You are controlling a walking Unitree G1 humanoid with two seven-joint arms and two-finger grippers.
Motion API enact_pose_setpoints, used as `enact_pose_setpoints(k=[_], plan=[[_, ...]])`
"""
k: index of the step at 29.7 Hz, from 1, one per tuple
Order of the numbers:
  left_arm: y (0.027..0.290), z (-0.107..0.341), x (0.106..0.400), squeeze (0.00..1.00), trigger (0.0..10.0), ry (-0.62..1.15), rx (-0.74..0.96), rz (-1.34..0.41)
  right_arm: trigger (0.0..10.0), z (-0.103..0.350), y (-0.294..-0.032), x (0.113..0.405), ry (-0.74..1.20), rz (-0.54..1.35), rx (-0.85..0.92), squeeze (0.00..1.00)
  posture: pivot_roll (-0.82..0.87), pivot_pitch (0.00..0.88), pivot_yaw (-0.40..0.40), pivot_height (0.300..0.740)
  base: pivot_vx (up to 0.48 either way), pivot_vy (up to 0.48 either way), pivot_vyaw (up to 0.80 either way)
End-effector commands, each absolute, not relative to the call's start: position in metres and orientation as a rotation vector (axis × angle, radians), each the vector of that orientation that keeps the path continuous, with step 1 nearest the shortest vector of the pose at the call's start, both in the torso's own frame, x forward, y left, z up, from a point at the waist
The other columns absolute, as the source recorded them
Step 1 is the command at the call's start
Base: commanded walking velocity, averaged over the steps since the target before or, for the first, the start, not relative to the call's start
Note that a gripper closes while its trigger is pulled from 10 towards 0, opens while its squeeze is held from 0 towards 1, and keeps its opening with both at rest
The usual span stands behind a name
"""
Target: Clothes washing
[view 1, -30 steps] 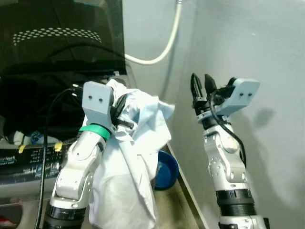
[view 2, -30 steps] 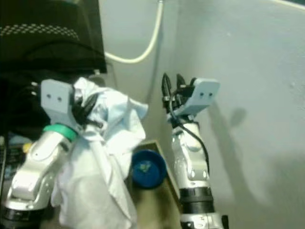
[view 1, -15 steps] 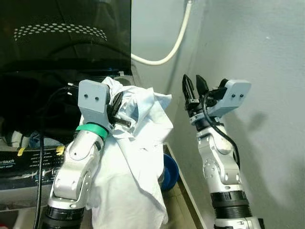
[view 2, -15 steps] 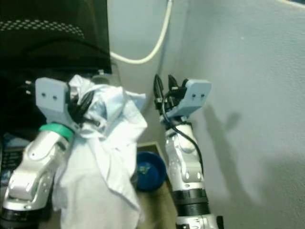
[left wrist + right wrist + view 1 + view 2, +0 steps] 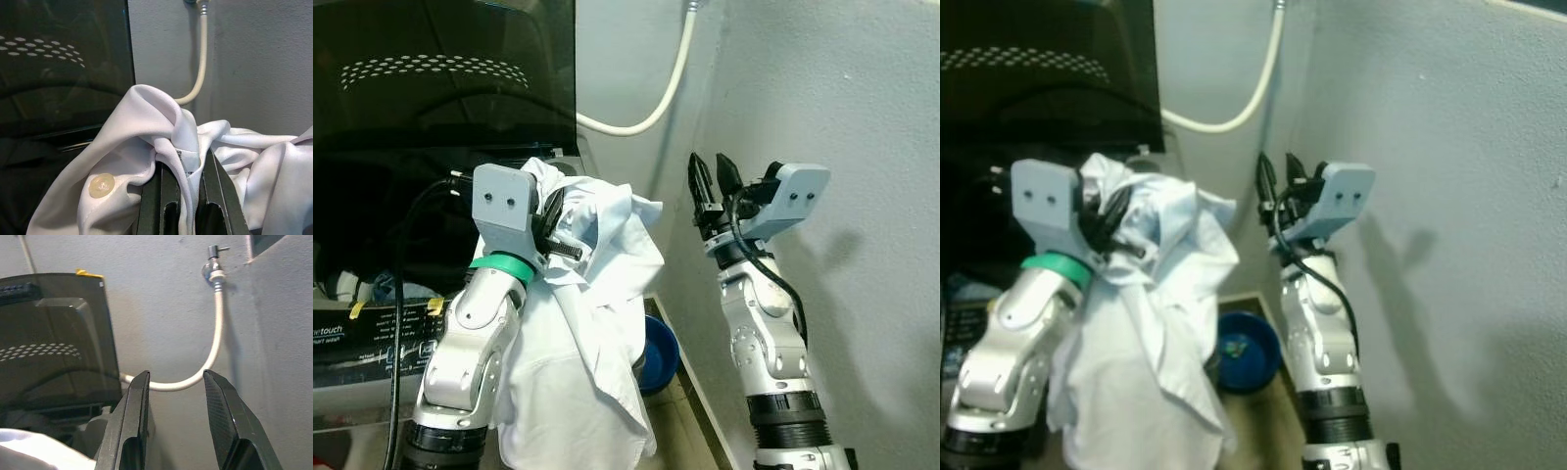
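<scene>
Since half a second ago the view has drifted slightly; both arms hold pose. The white shirt (image 5: 582,323) has swung a little, its hem hanging lower beside the blue bowl (image 5: 658,352). Left gripper (image 5: 183,196) stays clamped on a shirt fold, raised before the open washing machine (image 5: 401,225). Right gripper (image 5: 178,423) is parted, empty, near the wall. Judgement: loading is pending. Legible writing: "touch" on the machine's panel; the rest is unreadable.
</scene>
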State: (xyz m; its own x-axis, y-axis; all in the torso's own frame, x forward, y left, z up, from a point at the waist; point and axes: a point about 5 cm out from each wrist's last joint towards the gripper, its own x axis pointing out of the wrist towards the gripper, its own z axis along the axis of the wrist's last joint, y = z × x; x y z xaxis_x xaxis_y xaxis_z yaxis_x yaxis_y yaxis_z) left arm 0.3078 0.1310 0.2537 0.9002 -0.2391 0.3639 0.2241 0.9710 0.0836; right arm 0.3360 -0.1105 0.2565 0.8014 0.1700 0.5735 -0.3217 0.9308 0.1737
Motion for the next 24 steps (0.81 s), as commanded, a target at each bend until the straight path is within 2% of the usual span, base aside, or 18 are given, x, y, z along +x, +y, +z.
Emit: enact_pose_setpoints(k=[1, 11, 15, 24], plan=[[0.1342, 0.2583, 0.3059, 0.00, 10.0, -0.403, 0.035, -0.221, 10.0, 0.2570, -0.1089, 0.3357, -0.583, 0.276, 0.280, 0.00, 0.07, 0.000, 0.011, 0.740, 0.000, 0.480, 0.00], [0.1350, 0.2579, 0.3062, 0.00, 10.0, -0.399, 0.043, -0.222, 10.0, 0.2570, -0.1077, 0.3361, -0.583, 0.279, 0.282, 0.00, 0.08, 0.000, 0.014, 0.740, 0.000, 0.480, 0.00], [0.1352, 0.2579, 0.3066, 0.00, 10.0, -0.398, 0.044, -0.221, 10.0, 0.2568, -0.1079, 0.3361, -0.583, 0.277, 0.283, 0.00, 0.08, 0.000, 0.016, 0.740, 0.000, 0.277, 0.00], [0.1342, 0.2574, 0.3074, 0.00, 10.0, -0.394, 0.061, -0.223, 10.0, 0.2562, -0.1093, 0.3361, -0.583, 0.270, 0.285, 0.00, 0.07, 0.000, 0.022, 0.740, 0.000, 0.000, 0.00]])
